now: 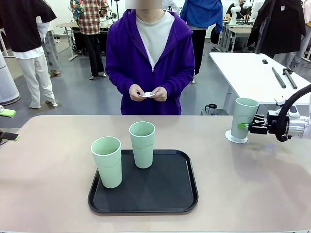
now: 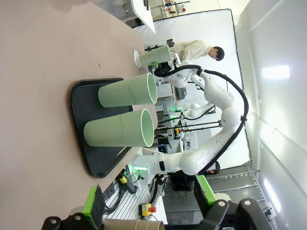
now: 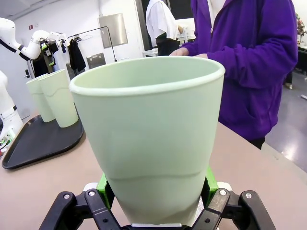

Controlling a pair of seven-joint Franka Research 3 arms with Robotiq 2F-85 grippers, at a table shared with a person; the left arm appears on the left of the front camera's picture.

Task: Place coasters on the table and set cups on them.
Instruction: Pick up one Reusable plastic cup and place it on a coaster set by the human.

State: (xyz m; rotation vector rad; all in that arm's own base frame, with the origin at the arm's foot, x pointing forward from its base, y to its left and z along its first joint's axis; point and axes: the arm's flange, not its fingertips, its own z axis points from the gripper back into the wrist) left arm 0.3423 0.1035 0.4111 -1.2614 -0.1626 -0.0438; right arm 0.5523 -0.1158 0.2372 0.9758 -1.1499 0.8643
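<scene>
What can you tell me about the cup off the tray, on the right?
That cup is a tall, tapered tumbler of pale mint-green plastic, with a faint line around its body. It is held upright just above a scalloped white coaster on the tan table, right of the black tray. The robot's right hand is shut on its lower part, a green pad on each side.

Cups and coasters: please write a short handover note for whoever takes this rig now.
Right gripper: shut on one cup, over a coaster at the table's right side; release not yet done.
Left gripper: open, empty.
Two cups stand on the black tray.
The person's hands hold a small white piece, likely a coaster.
Left: release this cup, then two coasters and two cups.
</scene>
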